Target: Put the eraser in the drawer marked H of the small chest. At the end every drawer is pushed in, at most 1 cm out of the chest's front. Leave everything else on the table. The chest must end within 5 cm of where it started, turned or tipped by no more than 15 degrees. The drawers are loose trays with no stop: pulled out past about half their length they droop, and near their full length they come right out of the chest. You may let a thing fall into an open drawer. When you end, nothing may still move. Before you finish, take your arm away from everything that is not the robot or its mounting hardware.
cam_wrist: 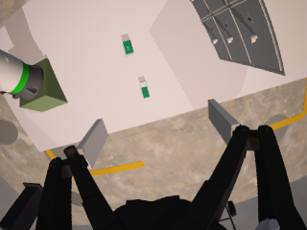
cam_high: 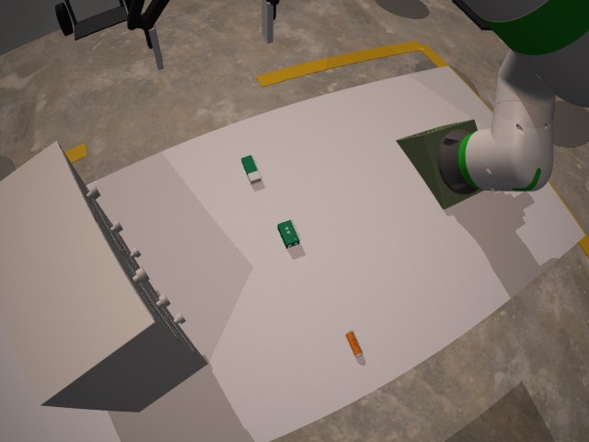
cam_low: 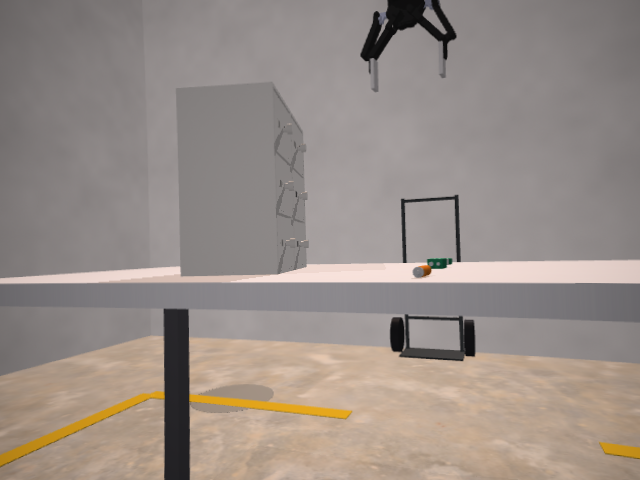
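Note:
The eraser (cam_high: 250, 168), green with a white end, lies on the white table, near its far edge, on the chest's half; it also shows in the wrist view (cam_wrist: 144, 87). The grey chest (cam_high: 71, 285) stands at the table's left end, its front full of small knobs, and every drawer looks pushed in. It also shows in the side view (cam_low: 240, 180) and the wrist view (cam_wrist: 233, 13). The drawer letters are too small to read. My gripper (cam_low: 408, 69) (cam_high: 212, 38) is open and empty, high above the table and out beyond its far edge, fingers spread wide (cam_wrist: 157, 130).
A green block (cam_high: 288, 233) lies mid-table between the eraser and an orange battery (cam_high: 353, 343) near the front edge. The arm's base (cam_high: 442, 166) is on a dark green mount at the right end. A hand truck (cam_low: 433, 335) stands on the floor behind.

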`<state>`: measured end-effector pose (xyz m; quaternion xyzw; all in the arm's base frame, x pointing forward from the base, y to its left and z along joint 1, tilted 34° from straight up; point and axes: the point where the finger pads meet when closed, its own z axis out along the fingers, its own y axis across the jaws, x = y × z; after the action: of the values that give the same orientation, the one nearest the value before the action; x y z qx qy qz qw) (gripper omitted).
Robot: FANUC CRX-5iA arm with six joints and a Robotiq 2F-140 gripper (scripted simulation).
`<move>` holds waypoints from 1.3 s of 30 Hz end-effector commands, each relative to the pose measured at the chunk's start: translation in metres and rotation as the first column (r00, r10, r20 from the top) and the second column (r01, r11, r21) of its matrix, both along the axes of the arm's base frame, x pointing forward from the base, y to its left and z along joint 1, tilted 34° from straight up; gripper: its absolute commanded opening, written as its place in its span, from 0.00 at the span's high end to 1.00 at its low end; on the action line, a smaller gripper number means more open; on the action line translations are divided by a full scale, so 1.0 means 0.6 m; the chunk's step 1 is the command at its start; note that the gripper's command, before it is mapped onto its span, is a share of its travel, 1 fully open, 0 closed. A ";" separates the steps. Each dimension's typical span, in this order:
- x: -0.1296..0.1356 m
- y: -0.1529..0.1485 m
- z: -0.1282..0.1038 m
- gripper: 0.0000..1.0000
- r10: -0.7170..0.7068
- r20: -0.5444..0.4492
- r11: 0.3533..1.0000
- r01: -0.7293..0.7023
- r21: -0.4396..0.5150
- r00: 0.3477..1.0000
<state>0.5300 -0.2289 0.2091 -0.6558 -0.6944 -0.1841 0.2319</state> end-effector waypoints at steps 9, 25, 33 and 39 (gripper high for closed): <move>0.010 0.023 -0.014 0.00 -0.380 -0.248 0.925 0.370 -0.086 0.891; 0.031 0.085 -0.052 0.00 -0.793 -0.485 0.566 0.740 -0.363 0.368; 0.041 0.127 -0.078 0.00 -0.861 -0.507 0.345 0.782 -0.519 0.042; 0.046 0.157 -0.097 0.00 -0.849 -0.482 0.171 0.750 -0.639 -0.216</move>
<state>0.5548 -0.1489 0.1598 -0.9511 -0.0320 0.0317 0.3057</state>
